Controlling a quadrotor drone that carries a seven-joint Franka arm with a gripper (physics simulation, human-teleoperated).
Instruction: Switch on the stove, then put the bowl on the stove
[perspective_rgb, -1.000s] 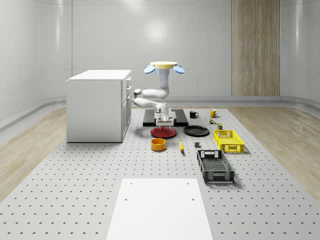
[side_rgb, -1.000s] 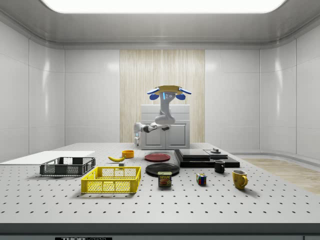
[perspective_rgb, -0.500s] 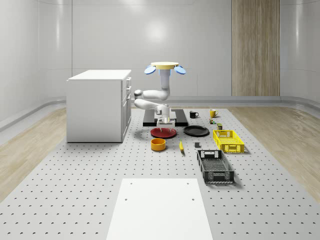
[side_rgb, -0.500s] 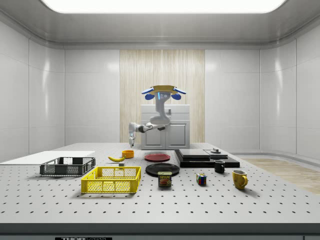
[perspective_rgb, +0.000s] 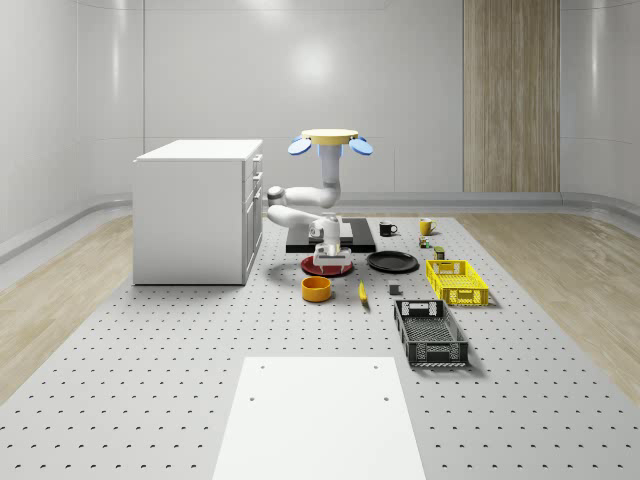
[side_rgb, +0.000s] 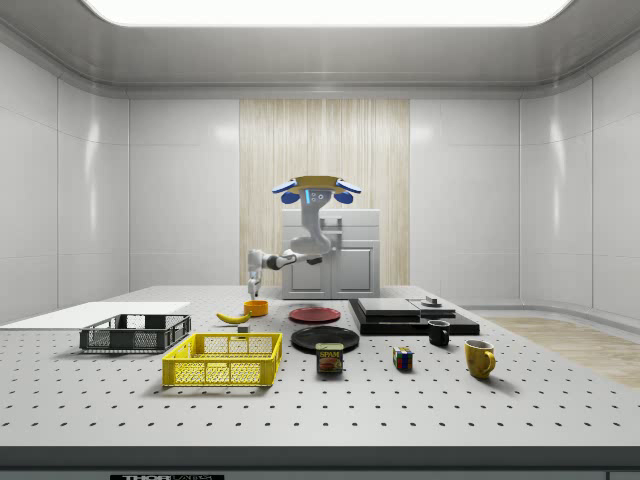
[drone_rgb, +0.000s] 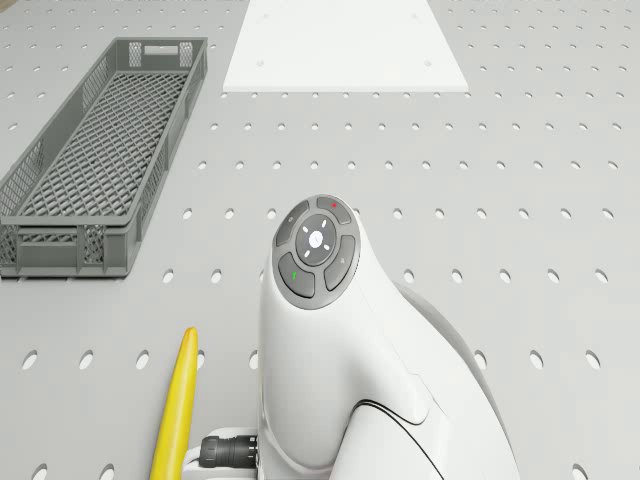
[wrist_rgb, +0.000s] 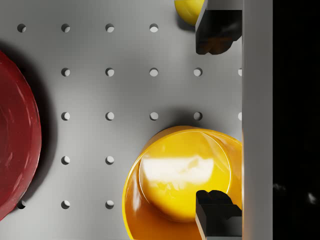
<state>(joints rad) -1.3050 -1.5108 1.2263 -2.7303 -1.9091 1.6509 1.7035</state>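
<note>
The orange bowl (perspective_rgb: 317, 289) stands upright on the perforated table, in front of the red plate (perspective_rgb: 330, 267). The black stove (perspective_rgb: 360, 238) lies flat behind the plate, and in the side view the stove (side_rgb: 400, 312) is to the right of the bowl (side_rgb: 256, 308). The drone (perspective_rgb: 329, 141) hovers over the plate and the stove's near edge. My gripper (side_rgb: 254, 284) hangs a little above the bowl, pointing down. In the wrist view the gripper (wrist_rgb: 218, 122) is open; one fingertip (wrist_rgb: 218, 215) overlaps the bowl (wrist_rgb: 175, 180), the other sits beyond its rim.
A banana (perspective_rgb: 362, 291) lies right of the bowl, a black plate (perspective_rgb: 392, 262) beside the red one. A grey crate (perspective_rgb: 430, 333) and a yellow crate (perspective_rgb: 456, 281) sit at the right. A white cabinet (perspective_rgb: 195, 210) stands at the left, a white sheet (perspective_rgb: 318, 415) in front.
The drone and arm have shifted toward the side view's left. The gripper has gone from over the red plate to above the orange bowl, still open.
</note>
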